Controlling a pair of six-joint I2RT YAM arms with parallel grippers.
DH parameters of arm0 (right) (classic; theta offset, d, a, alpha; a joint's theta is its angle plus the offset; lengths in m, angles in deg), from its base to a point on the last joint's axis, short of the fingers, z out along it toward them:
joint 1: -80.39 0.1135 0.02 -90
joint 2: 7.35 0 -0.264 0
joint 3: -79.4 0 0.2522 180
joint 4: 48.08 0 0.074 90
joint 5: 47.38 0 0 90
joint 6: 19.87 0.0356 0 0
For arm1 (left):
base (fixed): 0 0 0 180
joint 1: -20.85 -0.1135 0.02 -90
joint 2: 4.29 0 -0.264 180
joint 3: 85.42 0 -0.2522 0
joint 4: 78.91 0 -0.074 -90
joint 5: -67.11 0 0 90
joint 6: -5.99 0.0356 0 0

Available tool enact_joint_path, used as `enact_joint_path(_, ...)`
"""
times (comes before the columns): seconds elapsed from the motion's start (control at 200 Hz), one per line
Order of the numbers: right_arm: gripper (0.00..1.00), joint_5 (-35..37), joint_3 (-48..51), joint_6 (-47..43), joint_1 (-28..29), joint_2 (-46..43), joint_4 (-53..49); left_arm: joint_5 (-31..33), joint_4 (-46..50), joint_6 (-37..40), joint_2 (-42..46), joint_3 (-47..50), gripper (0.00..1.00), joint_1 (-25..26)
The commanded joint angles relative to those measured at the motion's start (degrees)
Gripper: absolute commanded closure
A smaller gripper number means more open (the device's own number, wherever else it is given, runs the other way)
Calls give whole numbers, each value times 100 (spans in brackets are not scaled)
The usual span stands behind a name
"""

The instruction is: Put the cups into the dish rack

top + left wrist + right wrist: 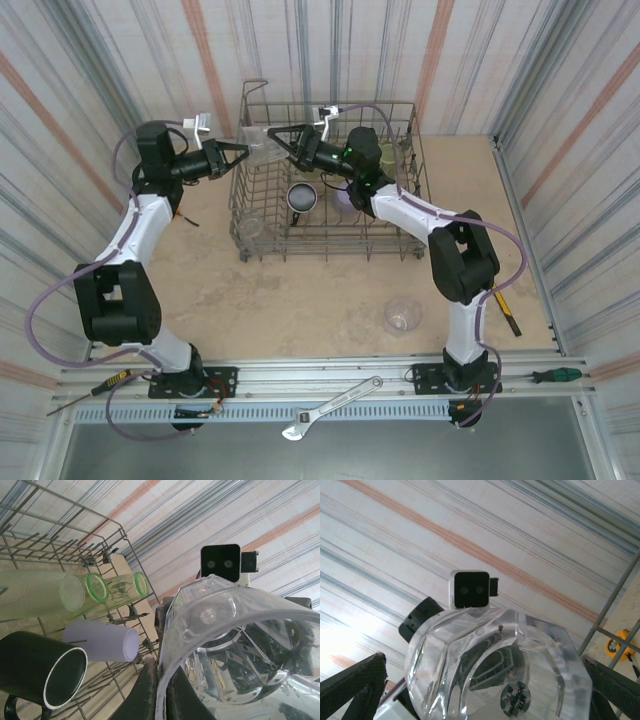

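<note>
Here, above the rack [330, 240] at its far-left corner, the left claw [240, 153] pinches a clear cup [258, 146]; the right claw [277, 143] gapes around its base.

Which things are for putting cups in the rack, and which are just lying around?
For the job: dish rack, held clear cup, clear cup on the table, black cup, lavender cup, green cups.
Just lying about: wrench, screwdrivers, tape measure.

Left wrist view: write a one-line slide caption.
Left hand grips a clear cup near the rack holding green cups, a lavender cup and a black cup.
</note>
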Motion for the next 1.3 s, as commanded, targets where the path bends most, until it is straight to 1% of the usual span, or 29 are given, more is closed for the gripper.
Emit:
enact_joint_path(0.0, 3, -136, -173, 351, 30, 133, 556, -261, -248, -94, -18, -48, 100, 20)
enact_joint_path(0.11, 9, -155, -177, 477, 35, 197, 712, -299, -248, -86, -52, -65, 100, 46)
enact_joint_path(0.356, 27, -188, -211, 666, 20, 314, 988, -334, -213, -128, -141, -110, 100, 46)
enact_joint_path(0.411, 33, -197, -210, 710, 13, 339, 1060, -334, -204, -128, -149, -118, 92, 45)
enact_joint_path(0.471, 38, -198, -180, 757, 11, 351, 1142, -315, -193, -128, -141, -117, 88, 32)
enact_joint_path(0.601, 46, -171, -103, 821, -21, 327, 1259, -264, -165, -146, -134, -117, 74, -23)
enact_joint_path(0.651, 48, -154, -77, 821, -31, 306, 1264, -245, -145, -139, -128, -118, 68, -48)
enact_joint_path(0.731, 49, -136, -58, 816, -47, 280, 1261, -222, -117, -141, -100, -117, 62, -104)
enact_joint_path(0.807, 52, -129, -47, 821, -54, 274, 1260, -206, -69, -102, -55, -124, 58, -150)
enact_joint_path(1.107, 55, -17, 123, 770, -210, 148, 1108, -103, 57, -36, 178, -128, 42, -422)
enact_joint_path(1.292, 56, 5, 131, 389, -296, 49, 637, 30, 178, 16, 356, -102, 32, -670)
